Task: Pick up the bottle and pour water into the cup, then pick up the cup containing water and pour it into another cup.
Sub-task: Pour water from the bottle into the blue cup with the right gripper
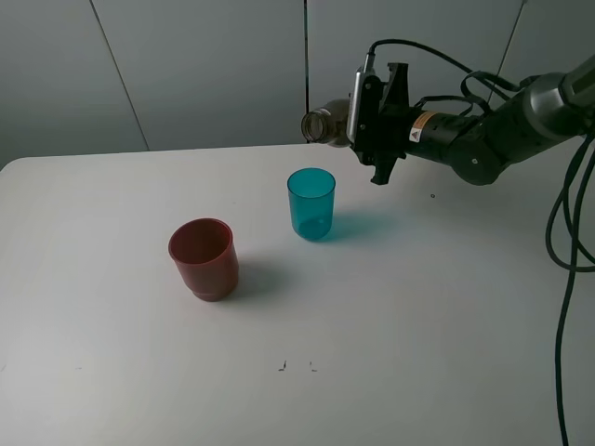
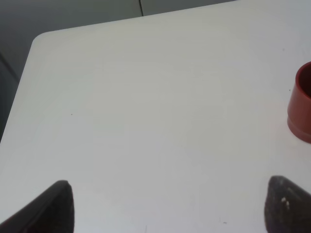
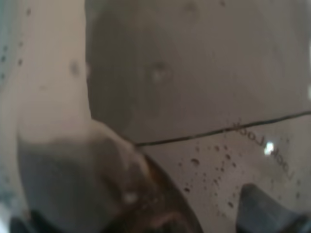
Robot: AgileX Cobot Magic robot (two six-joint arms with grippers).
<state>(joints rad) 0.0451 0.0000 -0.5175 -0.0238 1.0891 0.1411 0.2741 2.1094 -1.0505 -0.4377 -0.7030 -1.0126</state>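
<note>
Two cups stand on the white table (image 1: 112, 372) in the exterior high view. The translucent teal cup (image 1: 311, 203) is upright near the middle, and the squat brick-red cup (image 1: 203, 258) stands apart from it, nearer the camera and to the left. Above and just behind the teal cup, the right gripper (image 1: 372, 116) is clamped on the smoky grey-brown bottle (image 1: 325, 125). The bottle lies almost level in the air, its open neck pointing left over the teal cup's side of the table. That tilt suggests the pouring step, since the mouth has to drop below the body for water to run. No stream shows, and whether the teal cup has any water in it cannot be told.

In the left wrist view, the left gripper (image 2: 170, 204) hovers over bare table with its dark fingertips (image 2: 58, 208) wide apart, holding nothing. The red cup (image 2: 302, 104) shows only at the frame's edge. The arm appears to be parked clear of the pour, within reach of the cups for the later transfer.

The right wrist view is filled by the bottle wall (image 3: 160, 97), blurred and speckled with droplets. One dark finger (image 3: 267, 213) presses beside it, which fits a tight grip. Neither cup is visible here.
</note>
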